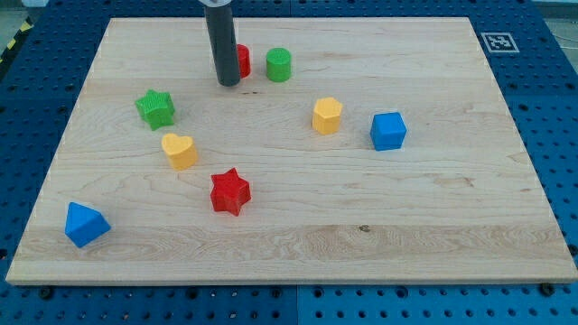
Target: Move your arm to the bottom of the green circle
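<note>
blue triangle [86, 224]: view's bottom left, nearest
red star [229, 191]: above it, mid-left
yellow heart [180, 151]: just up-left of star
green circle [278, 65]: near board's top, centre-left
my tip [228, 83]: down-left of green circle, apart; plain rod, no jaws
red block [241, 60]: partly behind rod

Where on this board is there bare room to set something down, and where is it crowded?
Free: the strip along the view's bottom, right of the blue block and below the red star; also the right side past the blue cube. Crowded: the top, where my tip stands by the red block and green circle.
</note>
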`<state>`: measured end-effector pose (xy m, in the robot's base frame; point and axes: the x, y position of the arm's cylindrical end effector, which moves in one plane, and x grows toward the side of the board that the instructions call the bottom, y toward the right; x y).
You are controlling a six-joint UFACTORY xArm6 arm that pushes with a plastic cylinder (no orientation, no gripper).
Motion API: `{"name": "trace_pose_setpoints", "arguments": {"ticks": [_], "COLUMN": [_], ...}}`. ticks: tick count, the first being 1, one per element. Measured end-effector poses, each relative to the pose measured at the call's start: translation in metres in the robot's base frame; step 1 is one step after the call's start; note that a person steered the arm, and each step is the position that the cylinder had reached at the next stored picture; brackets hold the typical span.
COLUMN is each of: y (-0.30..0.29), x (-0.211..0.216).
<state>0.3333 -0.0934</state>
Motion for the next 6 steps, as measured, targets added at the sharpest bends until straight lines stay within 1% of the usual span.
{"name": "trace_pose_setpoints", "arguments": {"ticks": [3, 4, 6], "y": [-0.045, -0.045, -0.023], "x": [0.0, 0.001, 0.005]}}
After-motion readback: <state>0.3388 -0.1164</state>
